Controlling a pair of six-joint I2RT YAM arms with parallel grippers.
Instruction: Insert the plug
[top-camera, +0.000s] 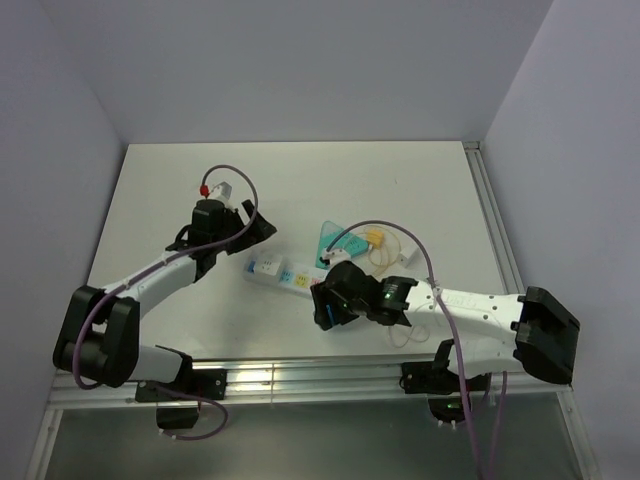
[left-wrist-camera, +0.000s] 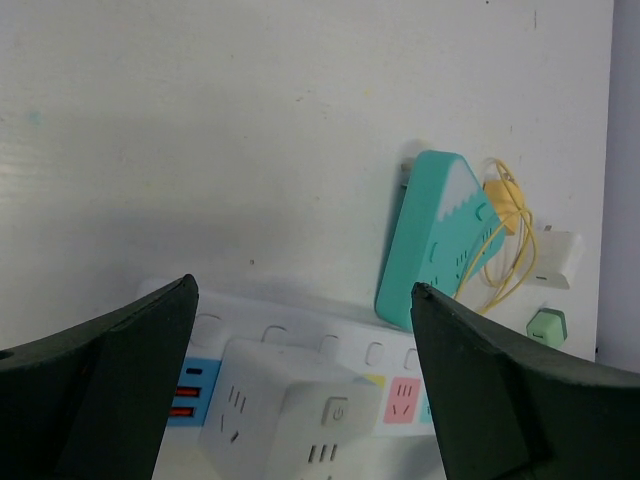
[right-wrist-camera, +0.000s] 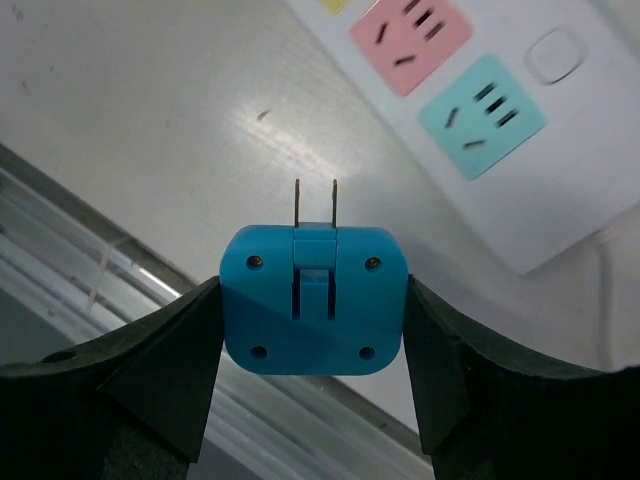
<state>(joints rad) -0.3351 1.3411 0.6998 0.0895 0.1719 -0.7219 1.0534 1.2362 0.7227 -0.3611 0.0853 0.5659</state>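
Clamped between the two dark fingers (right-wrist-camera: 160, 370) of the right gripper (right-wrist-camera: 312, 292), a blue plug (right-wrist-camera: 312, 305) fills the lower middle of the right wrist view. Its square body is squeezed on both sides. Two metal prongs (right-wrist-camera: 315, 200) stick out from its top edge toward the top of the frame. They point at bare white table (right-wrist-camera: 150, 110) and touch nothing. The power strip (right-wrist-camera: 570, 170) lies in the upper right of this view, apart from the prongs, with a pink socket (right-wrist-camera: 410, 35), a teal socket (right-wrist-camera: 482, 115) and a rounded button (right-wrist-camera: 555, 55) on its face.

From the top external camera, the right gripper (top-camera: 328, 305) sits at the lower middle of the frame, just beside the right end of the power strip (top-camera: 275, 270), which lies slanted across the table (top-camera: 300, 180). Only a sliver of the blue plug (top-camera: 323, 317) shows there.

The left gripper (top-camera: 258, 228) hangs above and to the left of the strip in that view. In the left wrist view its jaws stand wide apart, and the left gripper (left-wrist-camera: 300, 290) holds nothing. The power strip (left-wrist-camera: 365, 350) runs along the bottom of the frame. A white cube adapter (left-wrist-camera: 285, 405) sits on it, between a blue socket (left-wrist-camera: 185, 395) and a pink one (left-wrist-camera: 403, 395). A teal wedge-shaped block (left-wrist-camera: 435, 240) lies in the right part of the frame, its lower end at the strip's far edge. Beside it are a looped yellow cable (left-wrist-camera: 508, 235), a white charger (left-wrist-camera: 555, 258) and a small green piece (left-wrist-camera: 547, 327).
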